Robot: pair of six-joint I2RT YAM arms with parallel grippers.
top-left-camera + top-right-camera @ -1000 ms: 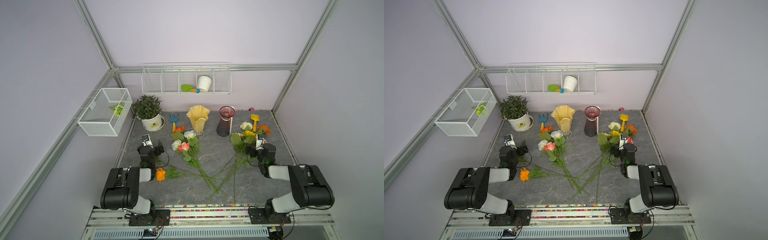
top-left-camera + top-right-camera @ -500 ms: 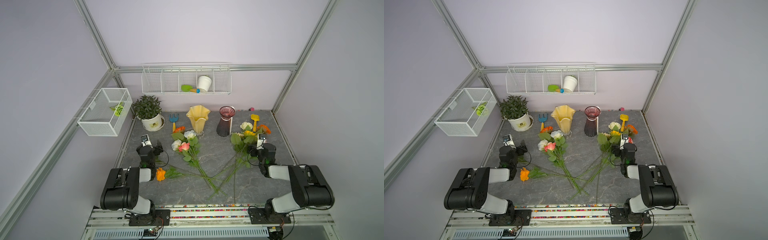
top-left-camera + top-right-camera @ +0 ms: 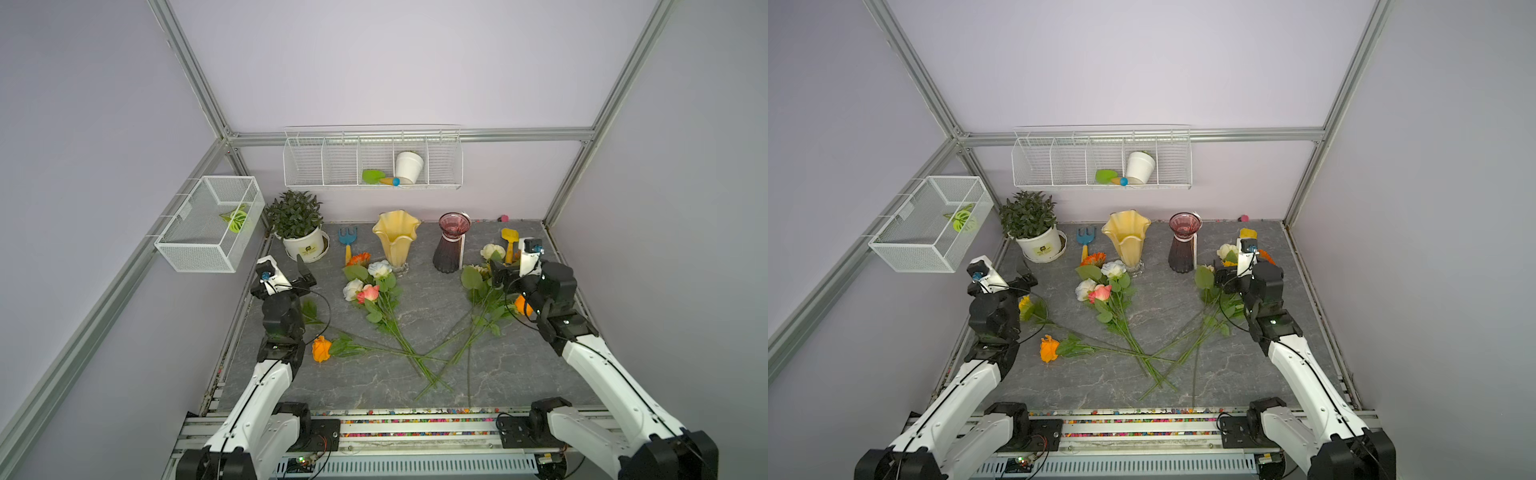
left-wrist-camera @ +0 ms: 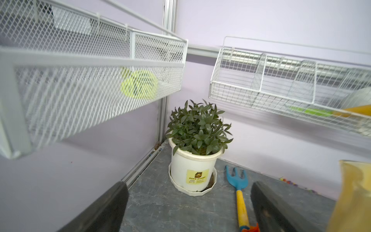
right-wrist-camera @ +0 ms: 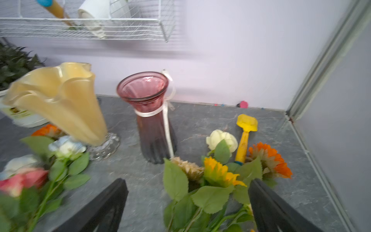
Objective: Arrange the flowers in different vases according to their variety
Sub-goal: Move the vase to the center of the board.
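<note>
Two vases stand at the back: a yellow vase (image 3: 397, 237) (image 5: 66, 104) and a dark purple vase (image 3: 451, 247) (image 5: 152, 120). Flowers lie on the grey floor: a bunch of roses (image 3: 370, 289) in front of the yellow vase, a single orange rose (image 3: 321, 348) by the left arm, and a sunflower bunch (image 3: 482, 286) (image 5: 218, 172) on the right. My left gripper (image 3: 303, 274) (image 4: 188, 185) is open and empty, facing the potted plant. My right gripper (image 3: 496, 270) (image 5: 187, 181) is open above the sunflower bunch, with nothing between its fingers.
A potted plant (image 3: 297, 226) stands at the back left, with a blue rake (image 3: 348, 239) beside it. A yellow shovel (image 3: 510, 239) lies at the back right. A wire basket (image 3: 208, 224) hangs on the left wall, a wire shelf (image 3: 372, 158) on the back wall.
Both arms have lifted and unfolded. The right gripper has moved toward the back over the sunflower bunch, and the left gripper has shifted a little to the left. Both stay open.
</note>
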